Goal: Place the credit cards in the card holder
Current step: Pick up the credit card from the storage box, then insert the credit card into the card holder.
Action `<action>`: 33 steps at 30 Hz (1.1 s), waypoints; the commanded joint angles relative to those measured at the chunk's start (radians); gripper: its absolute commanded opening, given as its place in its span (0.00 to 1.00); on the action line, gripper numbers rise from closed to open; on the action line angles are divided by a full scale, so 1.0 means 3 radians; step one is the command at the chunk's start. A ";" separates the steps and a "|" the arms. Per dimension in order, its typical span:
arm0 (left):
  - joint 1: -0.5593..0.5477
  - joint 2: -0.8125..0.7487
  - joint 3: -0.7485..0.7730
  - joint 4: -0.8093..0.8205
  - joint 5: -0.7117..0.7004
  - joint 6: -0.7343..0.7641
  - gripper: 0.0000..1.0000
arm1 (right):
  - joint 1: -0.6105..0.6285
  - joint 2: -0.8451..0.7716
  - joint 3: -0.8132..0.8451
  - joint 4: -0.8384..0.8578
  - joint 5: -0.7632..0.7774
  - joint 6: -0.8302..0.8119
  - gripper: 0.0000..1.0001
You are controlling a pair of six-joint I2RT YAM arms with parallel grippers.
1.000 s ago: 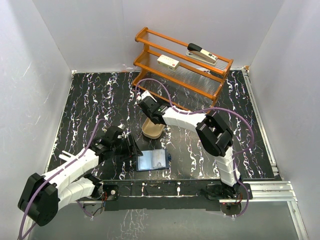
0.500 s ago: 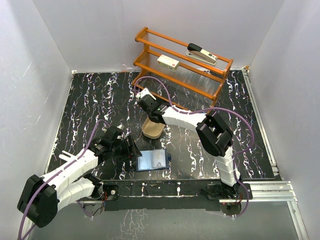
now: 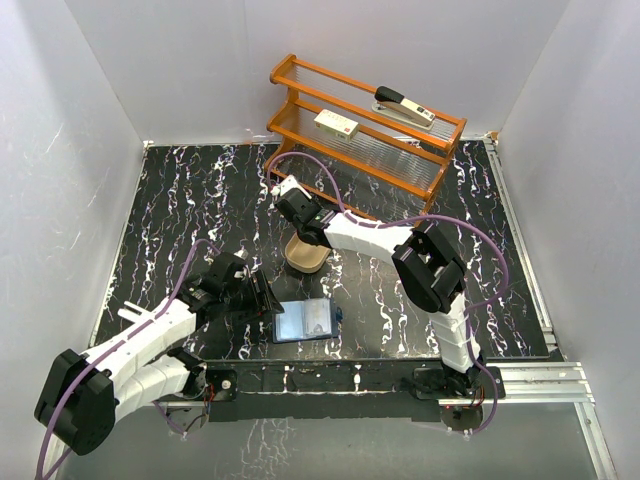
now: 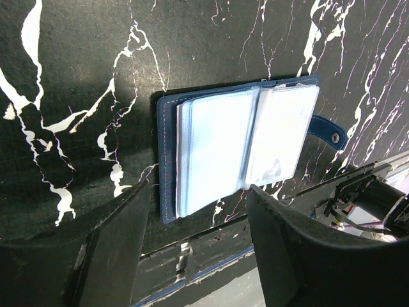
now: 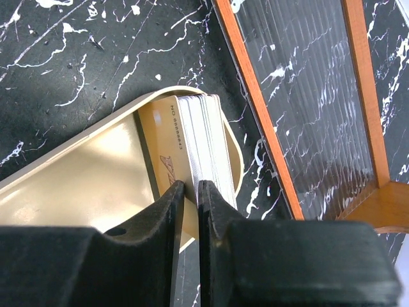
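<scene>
Right hand (image 5: 190, 187) has just clamped the front of the pale plastic credit cards (image 5: 201, 134) in the tan oval tray (image 5: 83, 179); pick likely started. Left hand (image 4: 198, 188) hangs open over the spread navy folding card holder (image 4: 217, 147).

High rear overview; close downward wrist views over card holder (image 4: 243, 153), tray (image 5: 83, 179).

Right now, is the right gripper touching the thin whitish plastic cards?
Touching. Right wrist view: the right gripper pinches the thin whitish plastic cards edge-on.
</scene>
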 commanded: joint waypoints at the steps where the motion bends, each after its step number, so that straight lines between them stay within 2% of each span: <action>1: 0.0008 -0.0052 0.0037 -0.0059 0.0050 -0.0018 0.61 | -0.0038 -0.0061 0.0174 0.0109 0.0077 0.0012 0.11; 8: 0.0010 -0.0065 0.0046 -0.0088 0.0040 -0.0041 0.60 | -0.0033 -0.0216 0.0227 0.0009 -0.0079 0.0059 0.06; 12: 0.0007 -0.0099 0.0036 -0.0108 0.0040 -0.0064 0.60 | -0.0030 -0.0337 0.0184 -0.0064 -0.0263 0.0132 0.00; 21: 0.0009 -0.0173 0.0003 -0.0191 0.0023 -0.0109 0.58 | -0.0008 -0.0723 0.0034 -0.0307 -0.0776 0.0620 0.00; 28: 0.0009 -0.0171 -0.0040 -0.0186 0.0061 -0.0131 0.51 | -0.0008 -0.1334 -0.0358 -0.0532 -0.1245 0.1311 0.00; 32: 0.0008 -0.0150 -0.0087 -0.0141 0.0097 -0.0148 0.42 | 0.0013 -0.1709 -0.0785 -0.0419 -0.1748 0.1790 0.00; 33: 0.0010 -0.0146 -0.0105 -0.0120 0.0112 -0.0155 0.37 | 0.0031 -0.1805 -0.0921 -0.0352 -0.1828 0.1891 0.00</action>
